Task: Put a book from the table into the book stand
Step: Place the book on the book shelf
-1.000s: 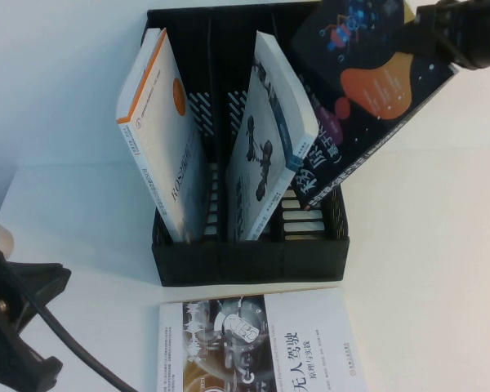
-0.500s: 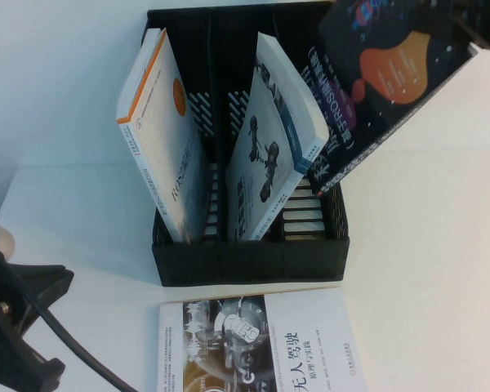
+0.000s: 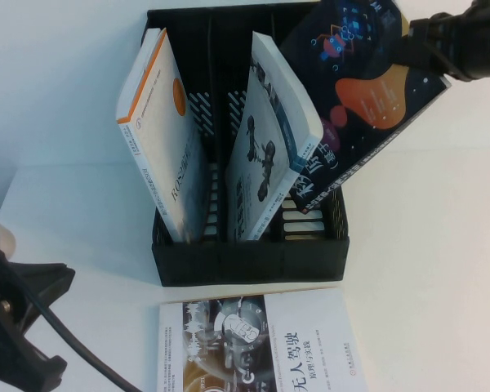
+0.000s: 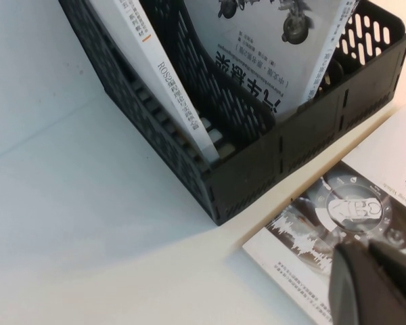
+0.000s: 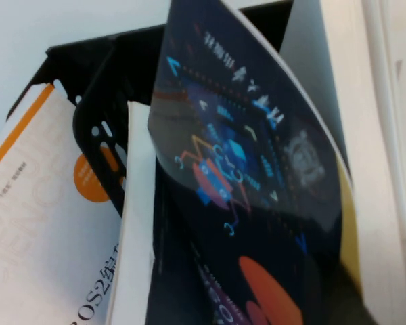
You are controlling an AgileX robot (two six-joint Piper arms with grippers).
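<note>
White desk point(image 3: 425, 245) carries the black three-slot book stand point(image 3: 249, 257), a white book with orange spine edge in its left slot, a white-covered book in the middle. Dark navy book point(image 3: 359, 98), orange blob, white title, tilts over the right slot, lower corner inside, held by right gripper point(image 3: 420, 45) fingers at top corner. Left gripper point(image 4: 372, 281) low near the desk's front-left, fingers' state cannot be told.

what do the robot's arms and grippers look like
Both are matte black. The right gripper, at the stand's far right corner, shows dark, blocky housing. The left gripper, near the table's front left, has a dark grey rounded finger, and a thick black cable trails from that arm.
</note>
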